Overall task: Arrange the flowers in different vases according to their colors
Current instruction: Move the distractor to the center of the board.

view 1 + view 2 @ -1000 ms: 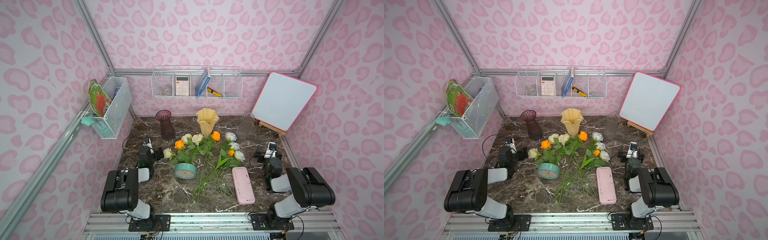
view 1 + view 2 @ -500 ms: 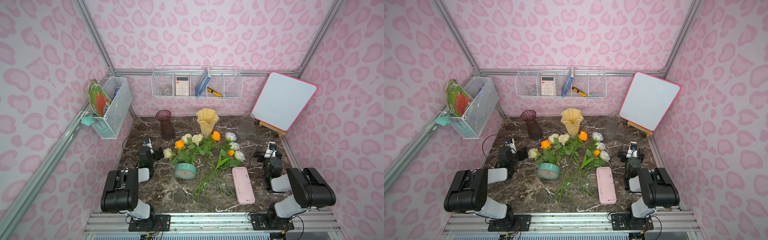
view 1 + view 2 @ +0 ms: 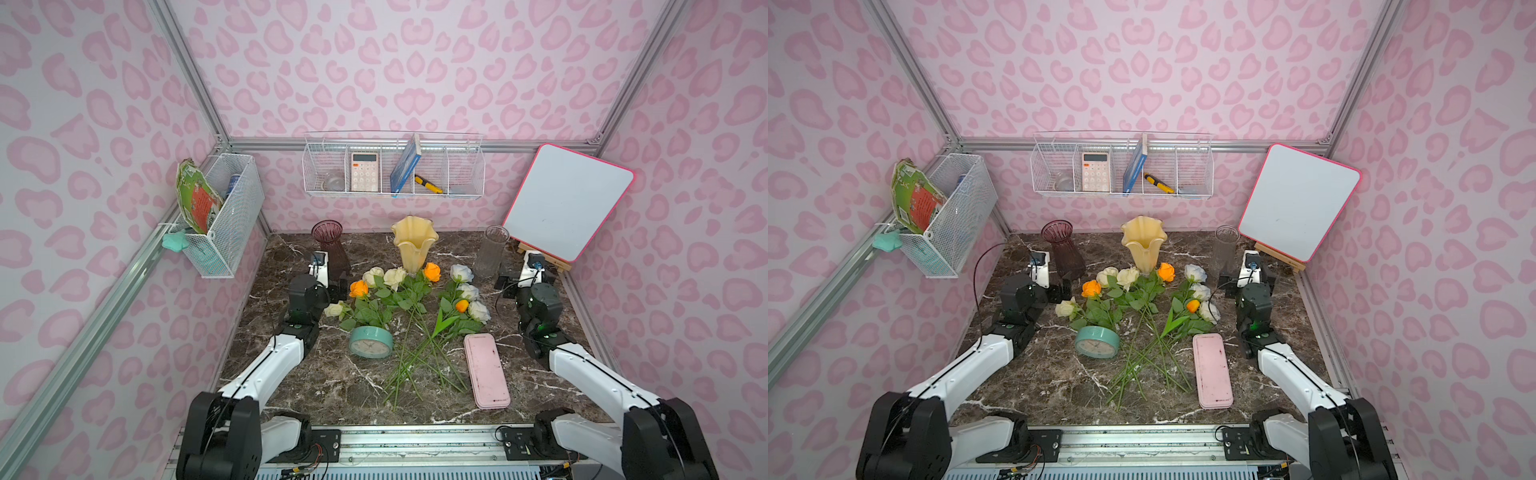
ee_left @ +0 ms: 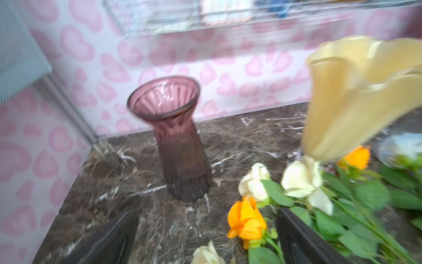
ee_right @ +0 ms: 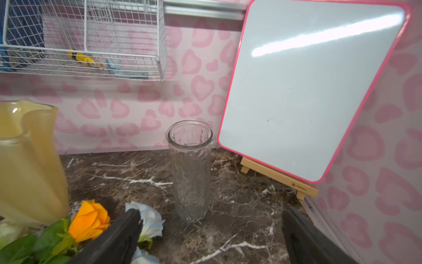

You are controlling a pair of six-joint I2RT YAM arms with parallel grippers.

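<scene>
Sorting not yet begun | left hand (image 4: pixel 205 237) released, empty, beside purple vase (image 3: pixel 330 249) | right hand (image 5: pixel 210 237) released, empty, near clear vase (image 3: pixel 491 251) | flowers (image 3: pixel 409 299) all lie loose on desk (image 3: pixel 316 382) in front of yellow vase (image 3: pixel 414 245), stems crossed | all three upright, empty, along the back | to do: every orange, cream and white bloom to its own vase

purple vase (image 4: pixel 180 141) blurred, yellow vase (image 5: pixel 27 164) cut off at edge
</scene>
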